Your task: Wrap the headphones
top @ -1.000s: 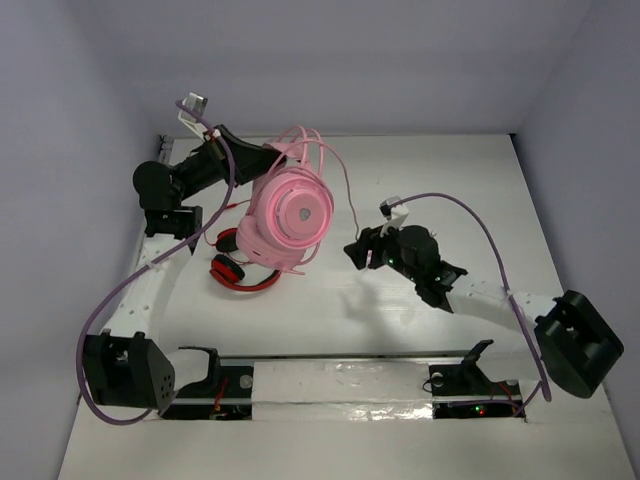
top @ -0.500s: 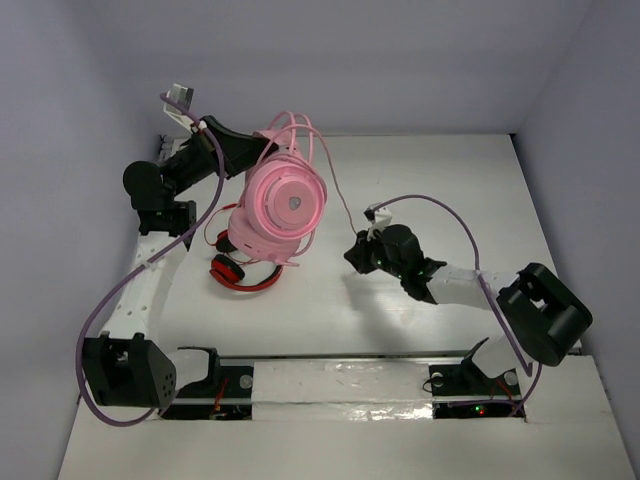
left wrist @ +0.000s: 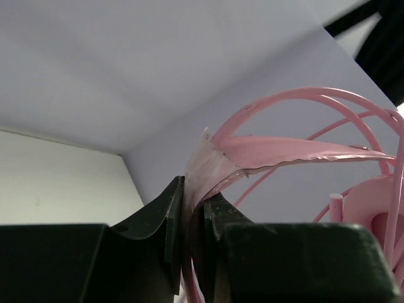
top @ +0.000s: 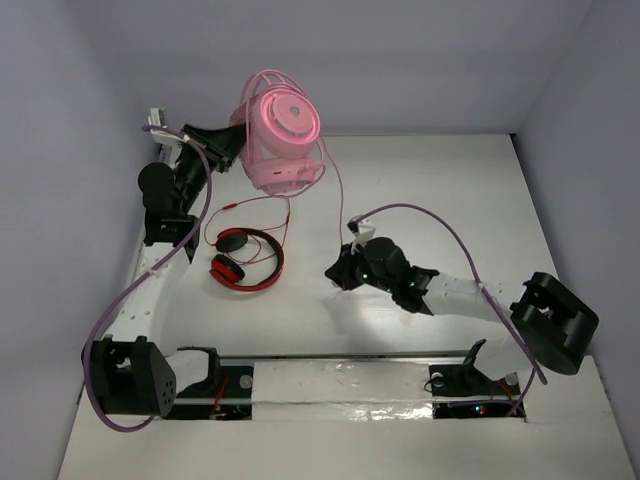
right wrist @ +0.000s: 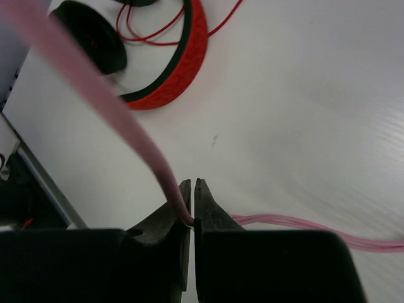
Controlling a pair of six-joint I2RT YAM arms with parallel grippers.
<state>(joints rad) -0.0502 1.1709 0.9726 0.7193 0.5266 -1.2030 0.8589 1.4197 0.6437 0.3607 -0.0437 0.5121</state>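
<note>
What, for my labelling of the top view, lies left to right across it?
In order: left arm's elbow → red-and-black headphones → right hand → right arm's elbow. The pink headphones overlap the red pair sideways, so omitted.

Soft, even overhead light — the white worktop point(top: 450, 200) glares bright, with a faint shadow under the right pincer point(top: 338, 279). Above-left of that pincer, the close pink cable point(right wrist: 95, 88) blurs.

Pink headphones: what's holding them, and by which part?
The left gripper is shut on the headband strap of the headphones, holding them in the air. The right gripper pinches their cable.
</note>
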